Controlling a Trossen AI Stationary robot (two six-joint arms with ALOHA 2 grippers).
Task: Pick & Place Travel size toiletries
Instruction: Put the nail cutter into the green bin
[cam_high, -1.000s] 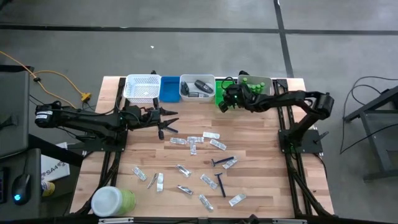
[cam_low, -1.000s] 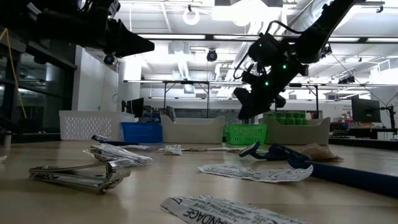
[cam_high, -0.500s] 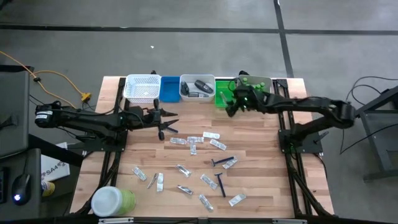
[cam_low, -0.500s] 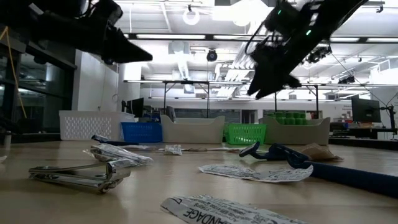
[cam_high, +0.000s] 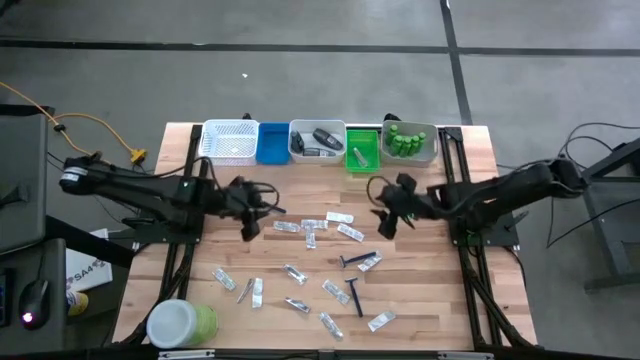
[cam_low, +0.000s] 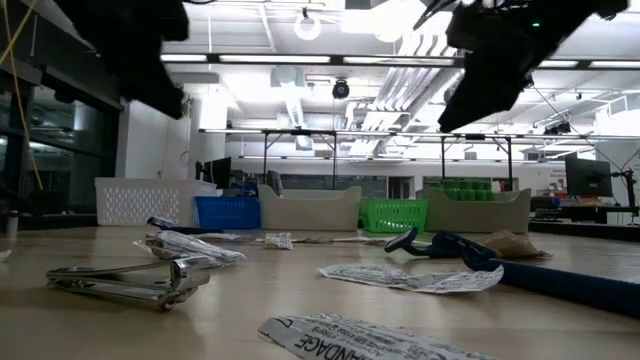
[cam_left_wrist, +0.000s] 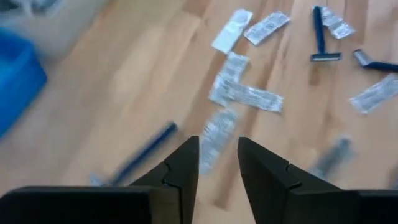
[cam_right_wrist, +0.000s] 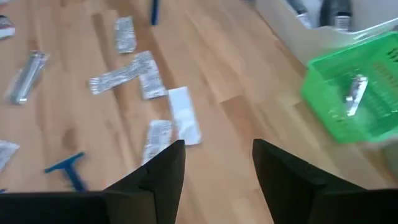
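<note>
Many silvery flat sachets (cam_high: 312, 228) and two blue razors (cam_high: 352, 261) lie scattered on the wooden table. A third razor (cam_left_wrist: 134, 158) lies close to my left gripper. My left gripper (cam_left_wrist: 217, 143) hovers open above the table's left middle (cam_high: 250, 220), tipped downward, and a sachet (cam_left_wrist: 216, 138) shows on the table beyond its fingers. My right gripper (cam_right_wrist: 217, 146) hangs open above the table to the right of the sachets (cam_high: 386, 226), holding nothing. One sachet (cam_right_wrist: 354, 93) lies in the green tray (cam_high: 362, 148).
Along the far edge stand a white basket (cam_high: 229, 142), a blue tray (cam_high: 272, 143), a pale tray with dark oval pieces (cam_high: 317, 141), the green tray, and a tray of small green bottles (cam_high: 411, 141). A big green jar with a white lid (cam_high: 182, 323) stands at the near left corner.
My right gripper has drawn back from above the green tray toward the table's near edge and has risen. My left gripper has swung a little toward the near edge and has tipped from pointing across the table to slanting down. The things on the table have not moved.
</note>
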